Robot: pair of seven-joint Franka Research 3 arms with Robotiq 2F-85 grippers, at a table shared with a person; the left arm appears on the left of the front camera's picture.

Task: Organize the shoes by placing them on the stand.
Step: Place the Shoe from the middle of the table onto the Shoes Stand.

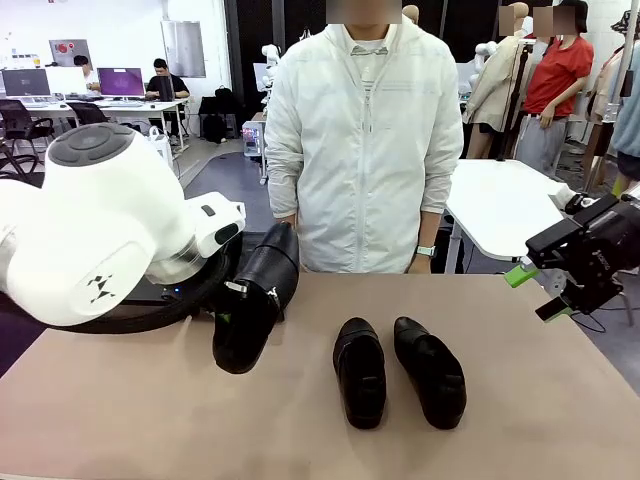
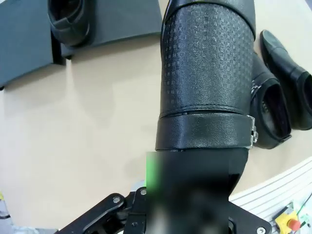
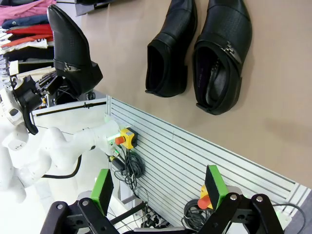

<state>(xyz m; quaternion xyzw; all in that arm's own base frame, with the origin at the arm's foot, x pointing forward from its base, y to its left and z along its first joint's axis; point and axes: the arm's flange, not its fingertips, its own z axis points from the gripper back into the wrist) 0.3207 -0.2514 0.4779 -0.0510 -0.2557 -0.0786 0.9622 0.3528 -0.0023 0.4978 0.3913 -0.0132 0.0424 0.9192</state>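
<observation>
**Q:** Left gripper (image 1: pixel 234 300), what is it doing?

**A:** Its jaws are pressed tight on a black loafer (image 1: pixel 252 305), which hangs well above the tabletop (image 1: pixel 120 420), toe toward the person, at nine o'clock in the front view.

**Q:** And the other tool?

**A:** Right gripper (image 3: pixel 158 187) hovers at three o'clock in the front view, off the table's edge. Its green pads (image 3: pixel 102 187) are spread wide and hold nothing.

**Q:** Where is the stand?

**A:** In the left wrist view, the stand (image 2: pixel 24 48) lies between ten and twelve o'clock, beyond the carried shoe. It is two flat black platforms side by side. A placed loafer (image 2: pixel 68 19) already rests there at eleven o'clock, near where the platforms meet. The picture's top edge crops it.

**Q:** What remains on the table?

**A:** Two shoes lie side by side at five o'clock from the carried one in the front view. They are the nearer loafer (image 1: pixel 360 372) and its neighbour (image 1: pixel 430 372), toes away from the robot. A person (image 1: pixel 360 150) stands at twelve o'clock, hands off the shoes.

**Q:** So how far along?

**A:** About a quarter done, I judge: one shoe on the stand, a second lifted but not yet set down, and two not yet picked up.
</observation>
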